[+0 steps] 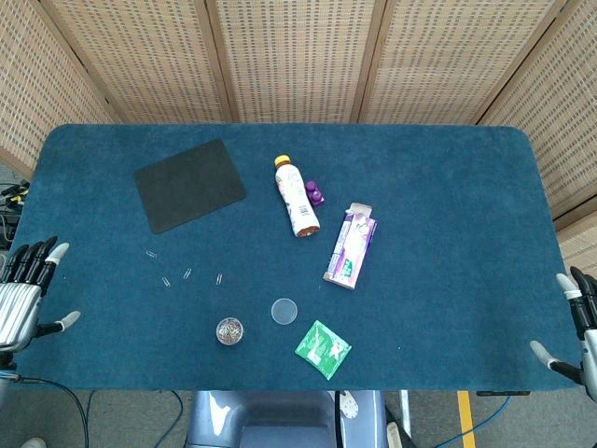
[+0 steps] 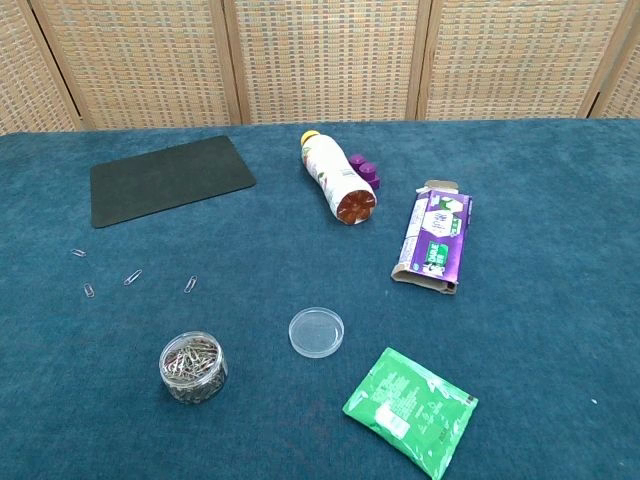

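Blue-carpeted counter [image 1: 448, 187]. Left hand [image 1: 26, 294] released at near-left edge, nearest loose paperclips [image 1: 185, 274]. Right hand [image 1: 580, 329] at near-right edge, seemingly released too, partly cropped.

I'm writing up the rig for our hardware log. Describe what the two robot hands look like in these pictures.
Only the head view shows them, at the table's side edges. The left robot hand has a ribbed silver-grey metallic body, black fingers and pale grey tips. The right robot hand is mostly cut off by the frame: black fingers with pale grey tips and a grey body. No markings can be made out on either.
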Controlling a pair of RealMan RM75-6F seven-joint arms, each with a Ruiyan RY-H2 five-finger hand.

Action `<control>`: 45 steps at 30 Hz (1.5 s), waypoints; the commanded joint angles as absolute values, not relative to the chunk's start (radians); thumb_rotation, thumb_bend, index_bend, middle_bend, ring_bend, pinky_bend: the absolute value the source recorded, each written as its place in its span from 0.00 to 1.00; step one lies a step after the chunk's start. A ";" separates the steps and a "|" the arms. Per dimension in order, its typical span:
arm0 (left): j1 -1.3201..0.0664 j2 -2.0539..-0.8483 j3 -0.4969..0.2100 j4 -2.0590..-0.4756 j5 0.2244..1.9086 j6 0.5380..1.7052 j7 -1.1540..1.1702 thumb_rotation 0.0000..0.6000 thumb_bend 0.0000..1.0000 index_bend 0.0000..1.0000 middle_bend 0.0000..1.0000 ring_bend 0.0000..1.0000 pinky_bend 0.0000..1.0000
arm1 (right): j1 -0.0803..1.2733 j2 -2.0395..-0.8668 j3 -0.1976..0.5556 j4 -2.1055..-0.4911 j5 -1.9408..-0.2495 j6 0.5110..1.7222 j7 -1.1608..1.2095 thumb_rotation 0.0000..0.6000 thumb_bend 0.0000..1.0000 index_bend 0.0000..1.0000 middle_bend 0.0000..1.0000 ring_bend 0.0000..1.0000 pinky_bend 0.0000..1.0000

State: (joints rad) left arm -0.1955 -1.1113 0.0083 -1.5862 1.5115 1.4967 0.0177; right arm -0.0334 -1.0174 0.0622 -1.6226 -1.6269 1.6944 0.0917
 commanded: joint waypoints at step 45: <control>-0.584 -1.650 0.103 -0.654 1.764 1.125 -0.188 1.00 0.30 0.46 0.00 0.00 0.00 | 0.010 -1.034 0.073 -1.630 -1.570 1.599 0.077 1.00 0.00 0.01 0.00 0.00 0.00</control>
